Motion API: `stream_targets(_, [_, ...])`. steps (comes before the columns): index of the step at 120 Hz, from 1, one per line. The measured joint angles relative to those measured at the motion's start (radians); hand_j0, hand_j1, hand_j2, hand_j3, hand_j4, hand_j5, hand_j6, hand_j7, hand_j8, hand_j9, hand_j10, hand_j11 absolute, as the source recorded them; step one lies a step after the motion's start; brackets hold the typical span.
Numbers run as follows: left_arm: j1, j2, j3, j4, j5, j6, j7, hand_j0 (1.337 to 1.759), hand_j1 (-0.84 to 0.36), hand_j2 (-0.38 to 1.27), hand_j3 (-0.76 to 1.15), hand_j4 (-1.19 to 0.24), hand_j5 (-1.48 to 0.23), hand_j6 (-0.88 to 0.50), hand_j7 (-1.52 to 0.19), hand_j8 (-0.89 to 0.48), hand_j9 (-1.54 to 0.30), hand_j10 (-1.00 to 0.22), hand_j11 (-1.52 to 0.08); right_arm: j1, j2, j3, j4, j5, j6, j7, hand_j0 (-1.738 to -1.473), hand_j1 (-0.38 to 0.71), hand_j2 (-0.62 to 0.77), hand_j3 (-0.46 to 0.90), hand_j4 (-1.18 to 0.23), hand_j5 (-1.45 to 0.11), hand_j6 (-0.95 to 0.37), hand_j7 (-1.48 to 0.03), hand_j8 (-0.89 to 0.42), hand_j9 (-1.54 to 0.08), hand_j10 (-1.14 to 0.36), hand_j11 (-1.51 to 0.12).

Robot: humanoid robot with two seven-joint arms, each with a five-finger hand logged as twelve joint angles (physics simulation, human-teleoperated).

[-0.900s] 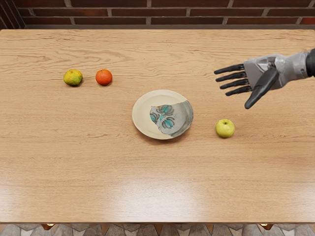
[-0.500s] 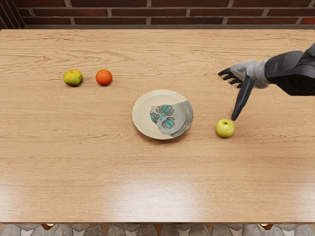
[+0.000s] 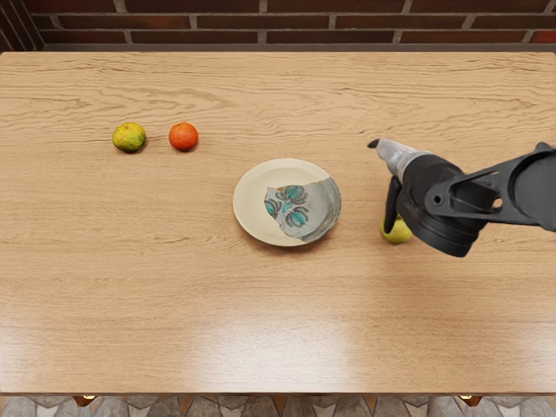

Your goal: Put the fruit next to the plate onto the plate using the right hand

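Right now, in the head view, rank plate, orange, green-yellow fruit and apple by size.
1. Plate, clearly largest.
2. Green-yellow fruit and orange: look alike, no ranking.
Apple: mostly hidden behind the right hand, cannot rank.

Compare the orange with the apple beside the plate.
The orange is orange; the apple is yellow-green. The orange sits behind and left of the plate; the apple lies close on its right. The orange is in full view; the right robot hand partly hides the apple. Both are small round fruits on the table.

Yellow-green apple [image 3: 396, 234] right of plate [image 3: 248, 196]
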Motion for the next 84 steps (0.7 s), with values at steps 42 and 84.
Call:
stream_targets(42, [0.000,0.000,0.000,0.000,0.000,0.000,0.000,1.658,0.34,0.00,0.00,-0.01,-0.01,-0.01,-0.01,-0.01,-0.01,-0.01,-0.01,-0.098,0.026,-0.022,-0.051,-0.005,-0.006,0.000,-1.658,-0.12,-0.04,0.00,-0.19,-0.25,-0.20,-0.25,-0.19,-0.25,-0.19,-0.25])
stream_targets(84, [0.000,0.000,0.000,0.000,0.000,0.000,0.000,1.658,0.34,0.00,0.00,-0.01,-0.01,-0.01,-0.01,-0.01,-0.01,-0.01,-0.01,-0.118,0.030,-0.034,-0.063,-0.006,-0.007,0.000,-1.658,-0.07,-0.05,0.00,-0.23,-0.30,-0.23,-0.30,-0.23,-0.30,-0.23,-0.30])
